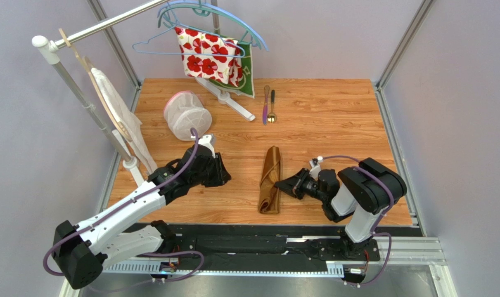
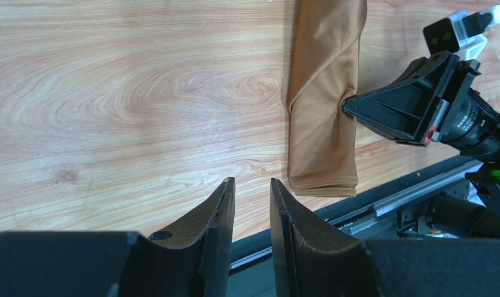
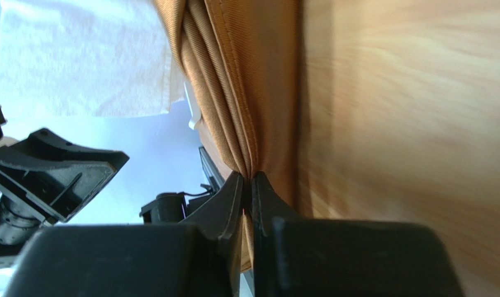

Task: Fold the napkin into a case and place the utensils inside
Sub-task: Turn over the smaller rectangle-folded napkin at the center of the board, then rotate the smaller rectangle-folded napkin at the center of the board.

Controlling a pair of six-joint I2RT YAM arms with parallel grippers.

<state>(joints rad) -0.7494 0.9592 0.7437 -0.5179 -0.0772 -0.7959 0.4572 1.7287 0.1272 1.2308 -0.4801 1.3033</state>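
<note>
Top view: shiny golden-brown satin napkin (image 1: 270, 179) lies folded narrow on the wooden desk (image 1: 333, 124), right claw (image 1: 282, 184) at its right edge; left wrist view: left claw (image 2: 252, 192) narrowly parted, empty, apart from it; right wrist view: right claw pinched tight on the napkin's folded layers.

My left arm (image 1: 119, 213) and right arm (image 1: 371, 185) are white-shelled links with black joint housings. Purple cable (image 1: 195, 141) loops along each. At lower frame, my fingers (image 2: 218, 216) are matte black wedges.
</note>
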